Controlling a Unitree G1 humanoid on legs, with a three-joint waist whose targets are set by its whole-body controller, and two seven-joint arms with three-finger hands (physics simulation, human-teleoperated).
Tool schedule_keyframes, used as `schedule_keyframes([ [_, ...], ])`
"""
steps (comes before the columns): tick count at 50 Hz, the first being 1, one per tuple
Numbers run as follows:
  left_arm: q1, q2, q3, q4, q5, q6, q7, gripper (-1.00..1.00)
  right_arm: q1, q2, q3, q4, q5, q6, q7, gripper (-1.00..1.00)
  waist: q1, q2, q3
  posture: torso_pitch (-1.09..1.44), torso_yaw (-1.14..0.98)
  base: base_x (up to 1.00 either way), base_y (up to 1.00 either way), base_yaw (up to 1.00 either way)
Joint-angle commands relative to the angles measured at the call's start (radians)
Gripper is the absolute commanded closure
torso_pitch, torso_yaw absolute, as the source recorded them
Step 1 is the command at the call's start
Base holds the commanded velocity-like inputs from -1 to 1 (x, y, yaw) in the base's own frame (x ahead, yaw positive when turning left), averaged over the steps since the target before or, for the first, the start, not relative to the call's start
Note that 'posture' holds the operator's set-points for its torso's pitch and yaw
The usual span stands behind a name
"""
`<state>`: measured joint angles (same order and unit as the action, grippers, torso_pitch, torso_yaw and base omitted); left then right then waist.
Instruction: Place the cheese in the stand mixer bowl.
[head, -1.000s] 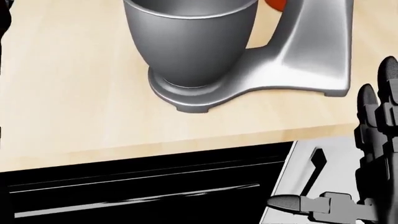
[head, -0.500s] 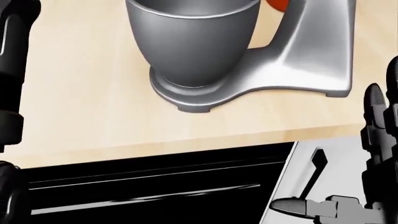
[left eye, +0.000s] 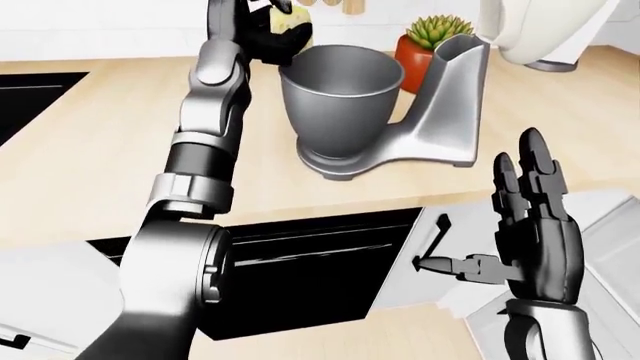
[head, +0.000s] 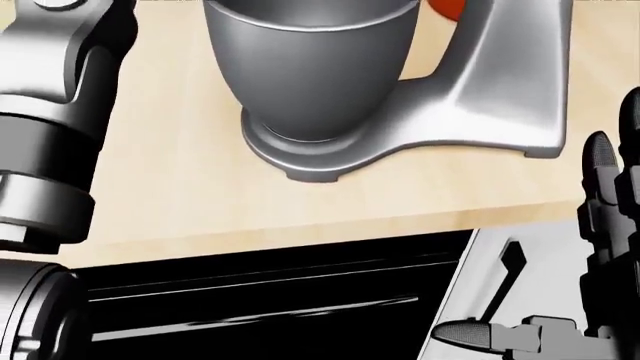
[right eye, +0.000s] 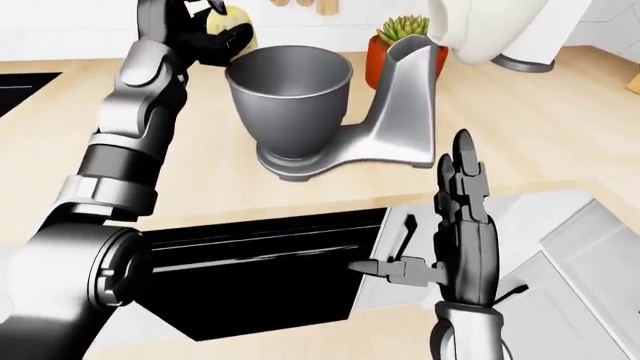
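Pale wood covers the table (left eye: 90, 142), whose near edge runs above a black appliance front (left eye: 310, 255) and white cabinet doors with a dark handle (left eye: 436, 234). Nearest, the right hand (left eye: 530, 225) stands upright below that edge, its fingers (left eye: 528, 161) spread open, holding nothing. The head view crops the hand at its right border and cuts the bowl's rim off at the top. The left arm (left eye: 195, 172) rises from the lower left across the table. Near the table's far edge, the left hand (right eye: 200, 34) has its fingers closed around the yellow cheese (right eye: 232, 21), just left of the stand mixer bowl (left eye: 342, 101) rim; dark fingers hide most of the cheese. Behind the mixer stand (left eye: 445, 112), a potted plant (left eye: 432, 41) is partly hidden.
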<state>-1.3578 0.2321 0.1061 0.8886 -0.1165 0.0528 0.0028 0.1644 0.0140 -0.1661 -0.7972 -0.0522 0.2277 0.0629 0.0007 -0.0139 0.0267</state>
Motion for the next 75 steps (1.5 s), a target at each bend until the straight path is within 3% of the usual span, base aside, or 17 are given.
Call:
schedule_keyframes([
  [1,-0.046,0.007,0.007,-0.041,-0.004,-0.050,0.008,1.00,-0.011,-0.004,-0.003,-0.037,0.002,-0.029,-0.002,-0.96,0.000,0.000,-0.026,0.00,0.00,0.00,0.00,0.00],
  [19,-0.129,-0.042,0.000,0.158,0.024,-0.153,0.025,1.00,-0.022,-0.006,0.002,-0.027,0.003,-0.027,-0.004,-0.96,0.001,-0.005,-0.027,0.00,0.00,0.00,0.00,0.00],
  [40,-0.153,-0.108,-0.020,0.188,0.067,-0.164,0.029,1.00,-0.011,-0.005,-0.008,-0.026,0.018,-0.041,-0.001,-0.96,0.003,-0.010,-0.029,0.00,0.00,0.00,0.00,0.00],
  [62,-0.177,-0.114,-0.013,0.256,0.091,-0.176,0.028,1.00,-0.016,-0.005,0.000,-0.021,0.009,-0.040,-0.004,-0.96,0.002,-0.011,-0.031,0.00,0.00,0.00,0.00,0.00],
  [64,-0.178,-0.114,-0.010,0.258,0.090,-0.171,0.028,0.43,-0.015,-0.005,-0.002,-0.024,0.010,-0.039,-0.005,-0.96,0.002,-0.011,-0.031,0.00,0.00,0.00,0.00,0.00],
  [65,-0.179,-0.113,-0.010,0.258,0.091,-0.170,0.029,-0.01,-0.016,-0.006,-0.002,-0.022,0.011,-0.039,-0.005,-0.97,0.002,-0.011,-0.031,0.00,0.00,0.00,0.00,0.00],
  [66,-0.180,-0.112,-0.009,0.257,0.090,-0.168,0.027,-0.72,-0.018,-0.006,-0.001,-0.020,0.010,-0.039,-0.005,-0.96,0.002,-0.011,-0.031,0.00,0.00,0.00,0.00,0.00],
  [68,-0.178,-0.111,-0.009,0.258,0.090,-0.168,0.026,-1.00,-0.019,-0.006,-0.001,-0.018,0.010,-0.039,-0.005,-0.96,0.002,-0.011,-0.031,0.00,0.00,0.00,0.00,0.00],
  [75,-0.184,-0.105,-0.005,0.257,0.087,-0.163,0.025,-1.00,-0.020,-0.007,0.002,-0.013,0.008,-0.041,-0.005,-0.96,0.001,-0.010,-0.031,0.00,0.00,0.00,0.00,0.00],
])
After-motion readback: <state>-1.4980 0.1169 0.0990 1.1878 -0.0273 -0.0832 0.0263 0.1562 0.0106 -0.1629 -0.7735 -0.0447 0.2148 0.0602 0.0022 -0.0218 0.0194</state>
